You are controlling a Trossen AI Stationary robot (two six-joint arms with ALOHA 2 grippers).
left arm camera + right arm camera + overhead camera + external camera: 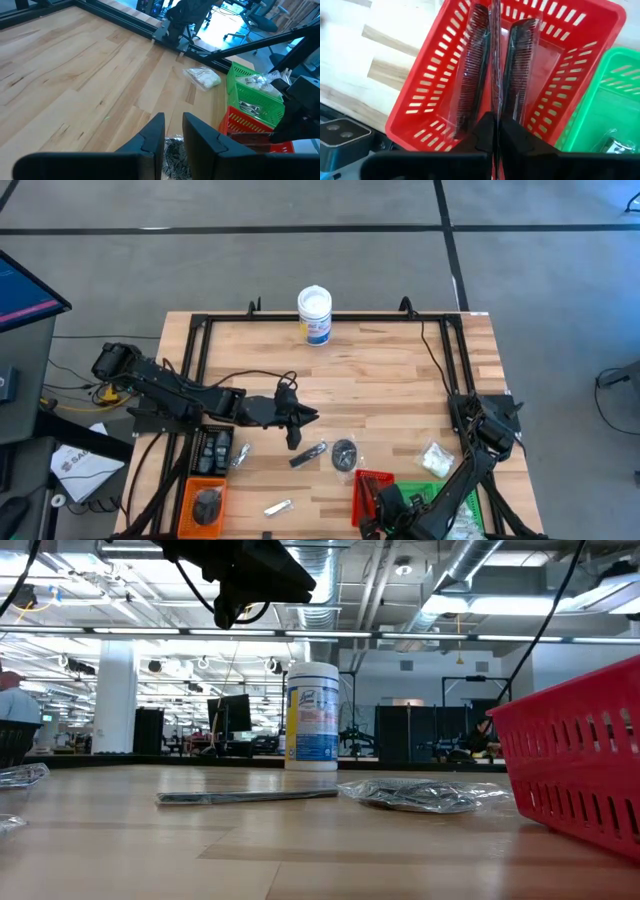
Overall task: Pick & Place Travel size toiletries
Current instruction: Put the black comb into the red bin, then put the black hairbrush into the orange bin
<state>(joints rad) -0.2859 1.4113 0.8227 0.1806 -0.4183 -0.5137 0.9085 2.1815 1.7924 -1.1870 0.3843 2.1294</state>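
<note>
Right tool [493,131] over red tray [445,65], fingers clamped on a thin clear packet [494,60]; two black combs [472,60] lie in the tray below it. Green tray [600,115] alongside. Left tool [172,135] above the counter [75,75], fingers slightly apart, empty; dark disc packet [175,155] beneath.

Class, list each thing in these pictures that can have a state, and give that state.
left gripper, slightly open, empty, above the table
right gripper, shut on a thin packet over the red tray
white tub, upright, lid on
black combs, lying flat in the red tray
green tray, holding packets
</note>
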